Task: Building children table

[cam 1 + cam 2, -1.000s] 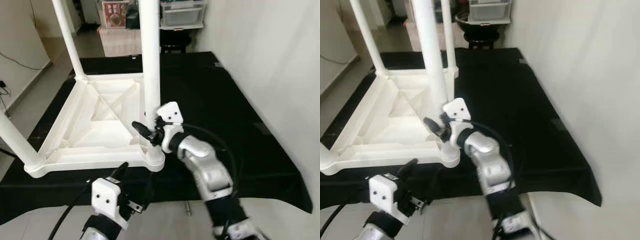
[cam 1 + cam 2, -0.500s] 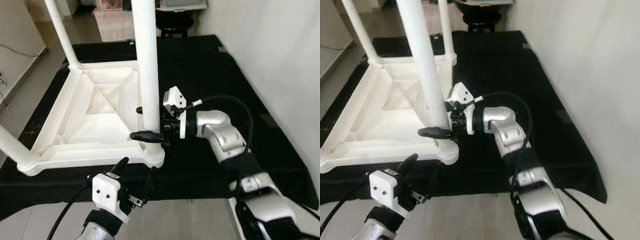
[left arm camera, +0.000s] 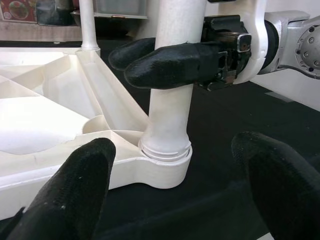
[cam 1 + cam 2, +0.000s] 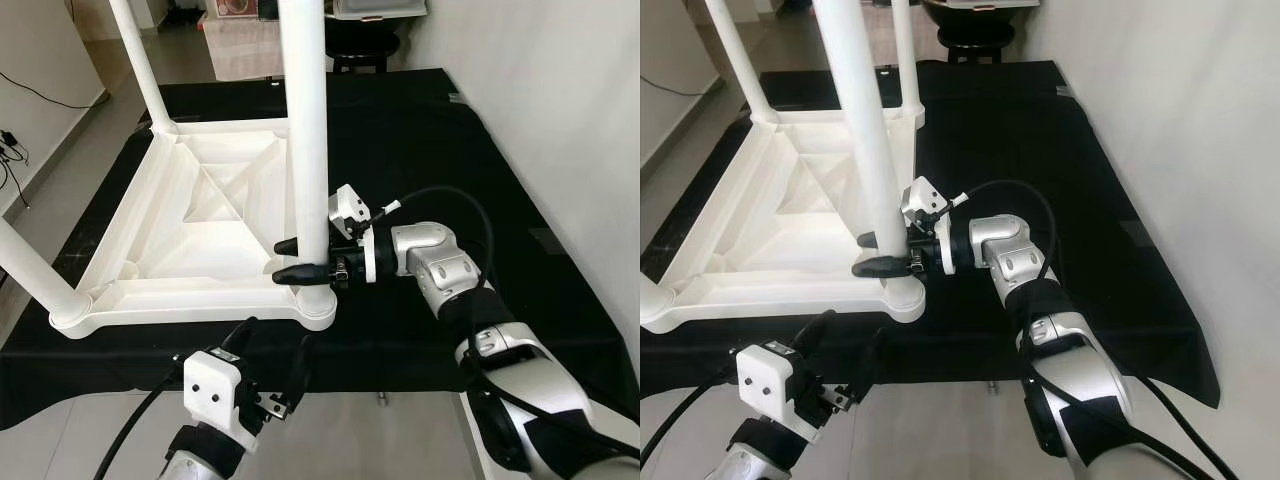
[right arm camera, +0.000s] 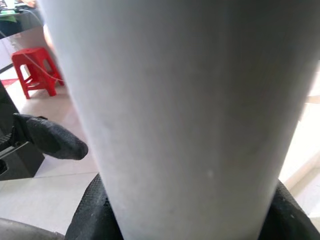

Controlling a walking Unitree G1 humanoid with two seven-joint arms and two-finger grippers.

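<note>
My right hand [image 4: 300,259] pinches the leg [image 4: 305,150] just above its socket [image 4: 318,306]; left hand [image 3: 175,195] spread, idle; side pull could cock the leg, jamming it.

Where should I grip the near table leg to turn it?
Low on the table leg, just above its socket, from the right side, fingers straddling the round shaft. The right gripper sits so; the tabletop blocks the left.

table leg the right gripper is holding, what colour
White; the table leg shows best in the left eye view.
</note>
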